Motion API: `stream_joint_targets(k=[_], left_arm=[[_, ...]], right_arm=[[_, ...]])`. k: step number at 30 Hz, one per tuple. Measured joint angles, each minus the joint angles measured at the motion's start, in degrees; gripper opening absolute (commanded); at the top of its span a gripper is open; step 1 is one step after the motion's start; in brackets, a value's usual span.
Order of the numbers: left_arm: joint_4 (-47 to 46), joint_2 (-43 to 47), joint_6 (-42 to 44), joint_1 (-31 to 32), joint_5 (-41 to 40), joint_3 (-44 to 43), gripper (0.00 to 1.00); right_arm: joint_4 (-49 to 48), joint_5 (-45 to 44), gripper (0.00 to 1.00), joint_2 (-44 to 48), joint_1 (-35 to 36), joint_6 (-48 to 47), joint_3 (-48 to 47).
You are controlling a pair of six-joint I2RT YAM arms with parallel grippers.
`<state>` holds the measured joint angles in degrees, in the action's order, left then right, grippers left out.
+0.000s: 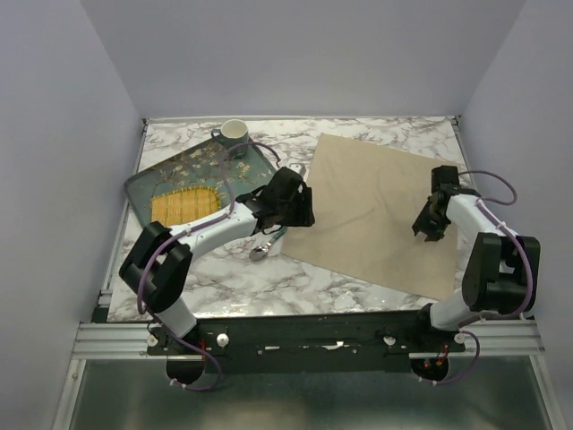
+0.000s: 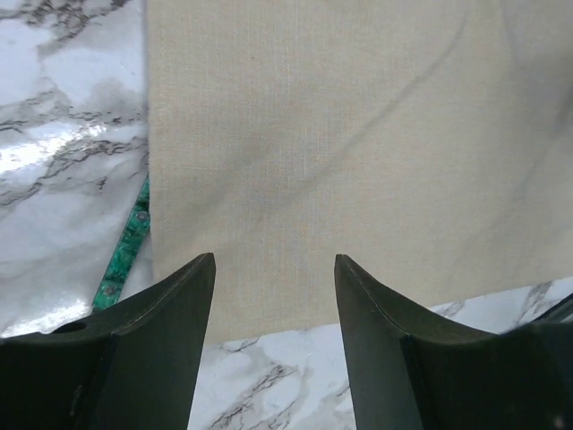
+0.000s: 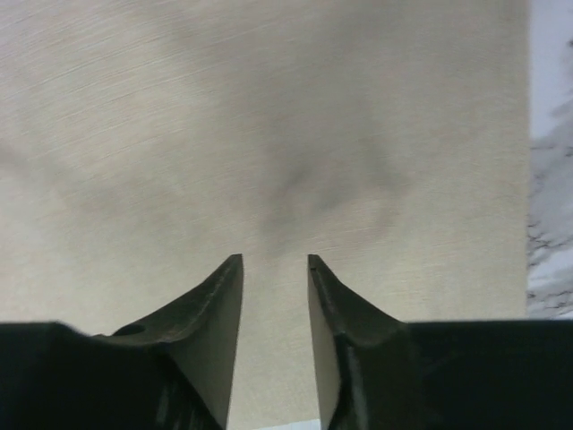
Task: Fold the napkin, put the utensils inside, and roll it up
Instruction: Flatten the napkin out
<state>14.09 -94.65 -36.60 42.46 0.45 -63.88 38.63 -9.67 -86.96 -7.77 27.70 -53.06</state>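
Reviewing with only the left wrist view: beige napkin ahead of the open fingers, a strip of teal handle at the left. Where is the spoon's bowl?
Observer: In the top view, the spoon has its bowl on the marble table, just off the napkin's near-left corner.
Operator: Is the napkin folded anywhere?
Observer: No, the top view shows it spread open with no fold.
Operator: And the other arm?
Observer: The right gripper is over the napkin's right side, jaws apart with nothing between them.
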Motion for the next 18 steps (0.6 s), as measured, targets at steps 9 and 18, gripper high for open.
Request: stream_joint_targets(k=[9, 18], left_arm=[[5.3, 20.2, 1.2, -4.4, -6.3, 0.5, 0.73], [11.5, 39.9, 1.8, -7.7, -19.3, 2.0, 0.73]], right_arm=[[-0.2, -1.7, 0.7, 2.3, 27.0, -6.8, -6.3], [-0.3, -2.0, 0.46, -11.4, 54.6, -7.7, -22.8]])
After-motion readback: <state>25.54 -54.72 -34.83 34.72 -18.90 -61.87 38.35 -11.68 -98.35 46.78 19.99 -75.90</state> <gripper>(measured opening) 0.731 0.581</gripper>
